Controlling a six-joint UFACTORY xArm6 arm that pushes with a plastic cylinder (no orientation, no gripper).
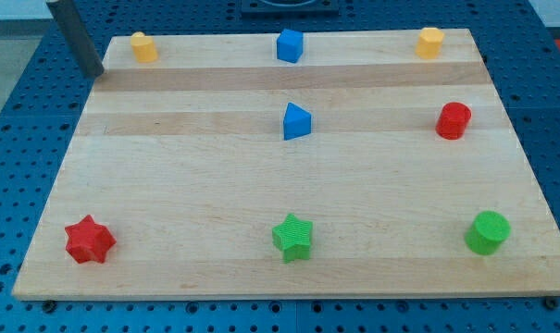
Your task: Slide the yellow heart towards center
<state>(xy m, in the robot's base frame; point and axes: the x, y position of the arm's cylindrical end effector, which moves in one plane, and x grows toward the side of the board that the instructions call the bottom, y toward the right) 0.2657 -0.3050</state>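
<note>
Two yellow blocks sit along the board's top edge. One is at the top left (144, 46) and looks like the heart. The other is at the top right (429, 42) and looks many-sided. Both shapes are hard to make out. My tip (93, 73) is at the view's top left, just off the board's left edge. It is a short way left of and slightly below the left yellow block, not touching it. A blue triangle (296, 121) lies near the board's middle.
A blue cube (290, 44) is at top centre and a red cylinder (454, 120) is at the right. A red star (89, 240), a green star (293, 237) and a green cylinder (488, 231) line the bottom. The wooden board (187, 176) rests on a blue perforated table.
</note>
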